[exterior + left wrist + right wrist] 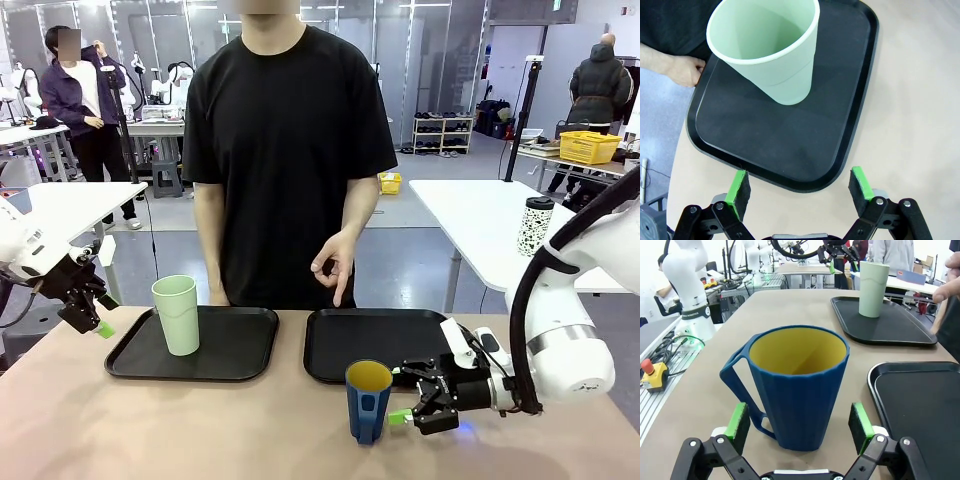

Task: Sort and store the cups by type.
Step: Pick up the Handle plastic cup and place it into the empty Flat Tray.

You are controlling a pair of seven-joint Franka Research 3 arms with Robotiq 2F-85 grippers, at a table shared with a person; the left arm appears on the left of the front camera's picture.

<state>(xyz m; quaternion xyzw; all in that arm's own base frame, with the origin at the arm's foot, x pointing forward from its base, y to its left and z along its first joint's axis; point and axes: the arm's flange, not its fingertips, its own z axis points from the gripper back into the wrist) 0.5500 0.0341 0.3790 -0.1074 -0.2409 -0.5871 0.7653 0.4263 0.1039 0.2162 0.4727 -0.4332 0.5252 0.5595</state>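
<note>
The pale mint-green tumbler (176,314) (775,55) (873,282) stands upright on the left black tray (240,350) (790,140). The dark blue mug (369,400) (800,385), yellow inside, stands on the bare table in front of the right black tray (350,345) (920,405), its handle turned away from that tray. My right gripper (400,395) (798,415) is open, just short of the mug, its green pads not yet around it. My left gripper (103,315) (800,182) hangs open above the table, off the left tray's edge, with nothing in it.
A person stands at the far side, one hand (335,265) hovering over the right tray, the other hand (685,70) at the left tray's far edge. A white speckled tumbler (535,225) with a dark lid sits on another table behind.
</note>
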